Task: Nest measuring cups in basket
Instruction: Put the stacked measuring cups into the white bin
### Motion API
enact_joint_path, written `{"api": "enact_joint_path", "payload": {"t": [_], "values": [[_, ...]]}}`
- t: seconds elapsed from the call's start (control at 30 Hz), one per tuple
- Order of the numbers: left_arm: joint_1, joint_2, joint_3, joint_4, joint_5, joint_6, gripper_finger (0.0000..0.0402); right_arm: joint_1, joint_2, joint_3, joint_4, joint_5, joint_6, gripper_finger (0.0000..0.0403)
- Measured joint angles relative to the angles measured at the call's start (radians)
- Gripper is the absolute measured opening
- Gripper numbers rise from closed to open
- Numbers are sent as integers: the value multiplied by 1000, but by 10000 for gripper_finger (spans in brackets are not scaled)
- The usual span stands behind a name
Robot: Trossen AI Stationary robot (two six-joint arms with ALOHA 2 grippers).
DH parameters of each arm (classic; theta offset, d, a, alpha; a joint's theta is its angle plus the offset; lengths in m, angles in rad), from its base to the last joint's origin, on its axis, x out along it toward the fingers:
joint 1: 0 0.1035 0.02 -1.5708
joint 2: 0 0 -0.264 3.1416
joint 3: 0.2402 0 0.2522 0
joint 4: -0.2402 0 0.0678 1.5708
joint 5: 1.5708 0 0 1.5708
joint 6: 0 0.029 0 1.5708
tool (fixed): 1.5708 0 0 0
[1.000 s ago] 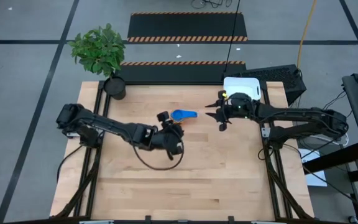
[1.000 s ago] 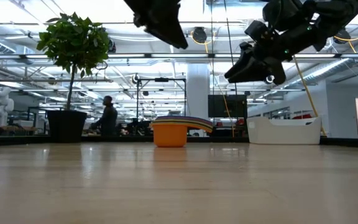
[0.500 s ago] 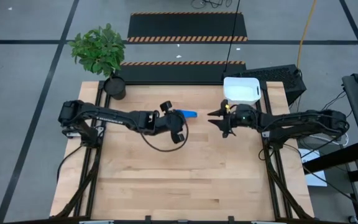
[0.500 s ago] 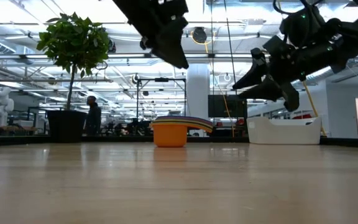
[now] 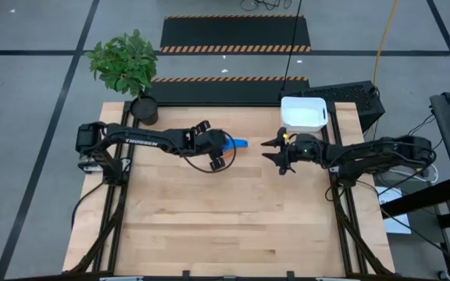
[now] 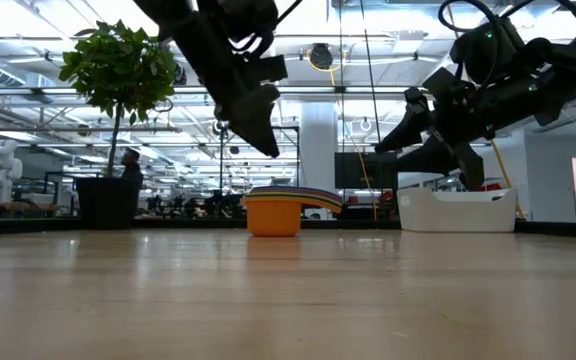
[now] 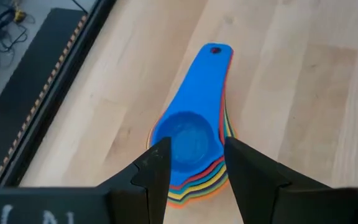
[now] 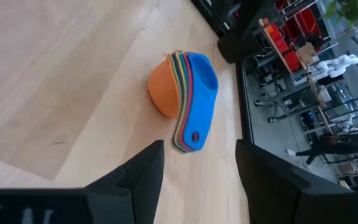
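measuring cups (image 7: 191, 146) nested, blue on top

My overhead camera looks straight down; my low one skims the counter (image 5: 233, 211); both wrist views share the nested cups (image 7: 191, 146).

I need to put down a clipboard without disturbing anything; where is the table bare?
Bare: the whole near half of the table. Crowded: the far strip, with plant pot, nested measuring cups under the left gripper, right gripper, basket.
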Motion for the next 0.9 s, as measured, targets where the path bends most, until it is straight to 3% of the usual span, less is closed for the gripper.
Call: {"api": "enact_joint_path", "payload": {"t": [0.17, 0.9], "values": [[22, 0, -25, 6, 49, 26, 152, 17, 0, 0, 12, 3, 19, 185], [94, 1, -154, 206, 48, 23, 152, 21, 0, 1, 19, 8, 19, 185]]}}
